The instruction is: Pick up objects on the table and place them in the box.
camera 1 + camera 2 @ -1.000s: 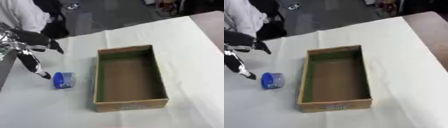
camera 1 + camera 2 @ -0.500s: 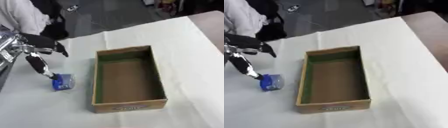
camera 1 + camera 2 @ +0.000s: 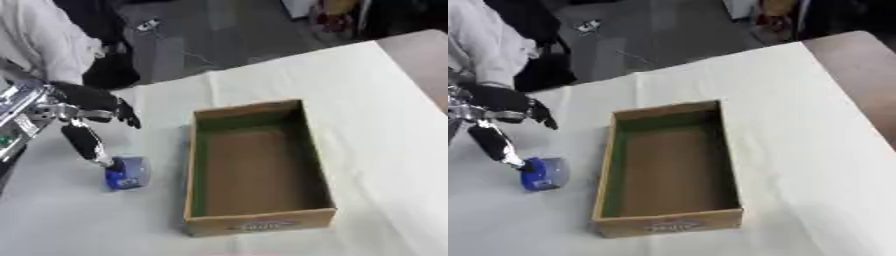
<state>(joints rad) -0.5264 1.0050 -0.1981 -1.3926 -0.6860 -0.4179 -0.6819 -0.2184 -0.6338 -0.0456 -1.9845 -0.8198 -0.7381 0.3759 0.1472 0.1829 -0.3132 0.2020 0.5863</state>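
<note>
Small blue cylindrical container [image 3: 125, 173] lying on your white tablecloth [image 3: 367, 100] just left of the open brown cardboard box [image 3: 254, 165], your left hand [image 3: 83, 110] spread open, one fingertip touching it, right eye view, same contact, nothing held.

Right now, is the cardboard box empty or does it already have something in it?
Empty. The box shows only its bare brown floor; the blue object still lies on the table outside it, at the left hand.

No text can be read. A small dark mark sits on the near end wall of the cardboard box [image 3: 260, 226], its letters illegible.
</note>
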